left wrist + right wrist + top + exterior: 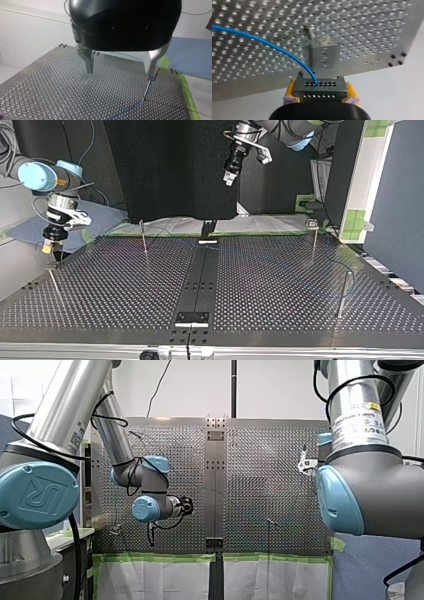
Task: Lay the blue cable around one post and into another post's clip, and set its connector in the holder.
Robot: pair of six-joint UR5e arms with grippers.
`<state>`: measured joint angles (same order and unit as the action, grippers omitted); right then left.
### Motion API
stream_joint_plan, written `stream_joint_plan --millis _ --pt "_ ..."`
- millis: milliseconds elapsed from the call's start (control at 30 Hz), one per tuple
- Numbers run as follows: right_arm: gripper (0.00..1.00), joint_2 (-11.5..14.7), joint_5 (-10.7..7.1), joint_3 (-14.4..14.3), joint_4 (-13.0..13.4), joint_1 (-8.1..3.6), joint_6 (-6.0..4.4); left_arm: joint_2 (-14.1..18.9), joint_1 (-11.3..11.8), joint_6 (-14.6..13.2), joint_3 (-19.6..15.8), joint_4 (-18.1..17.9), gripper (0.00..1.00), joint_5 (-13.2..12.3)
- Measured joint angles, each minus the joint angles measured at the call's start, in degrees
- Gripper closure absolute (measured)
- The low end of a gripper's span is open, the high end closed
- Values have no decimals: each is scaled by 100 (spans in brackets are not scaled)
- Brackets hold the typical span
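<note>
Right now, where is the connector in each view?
Front: cannot make it out beside my right arm.
Top: far left, in my right gripper, barely resolvable.
Left wrist: not in it.
Right wrist: connector between the yellow pads.
Landmark: perforated table, in all four.

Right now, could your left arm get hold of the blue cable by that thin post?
Probably yes. My left gripper hangs open above the table, and the blue cable lies uncovered beside the post just below it. Nothing seems to stand between them.
</note>
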<state>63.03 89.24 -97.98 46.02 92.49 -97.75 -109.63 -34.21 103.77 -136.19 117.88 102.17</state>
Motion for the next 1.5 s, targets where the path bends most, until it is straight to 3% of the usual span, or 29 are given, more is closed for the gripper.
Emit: stream_joint_plan --millis 500,600,800,1033,1233,1500 --pt "100 -100 -250 306 -237 -95 8 0 0 -13 -2 101 0 7" --pt "100 -101 -332 336 -345 -113 60 0 0 -20 -2 128 0 12" --pt "100 -101 -420 389 -606 -85 262 0 0 -31 -1 182 0 17" --pt "100 -101 -724 459 -910 -66 342 0 0 -40 -1 233 0 52" --pt "100 -101 -993 508 -948 -134 421 1 1 -64 -2 303 0 75" --pt "100 -101 -1230 660 -1036 -225 403 1 2 -123 -2 448 0 263"
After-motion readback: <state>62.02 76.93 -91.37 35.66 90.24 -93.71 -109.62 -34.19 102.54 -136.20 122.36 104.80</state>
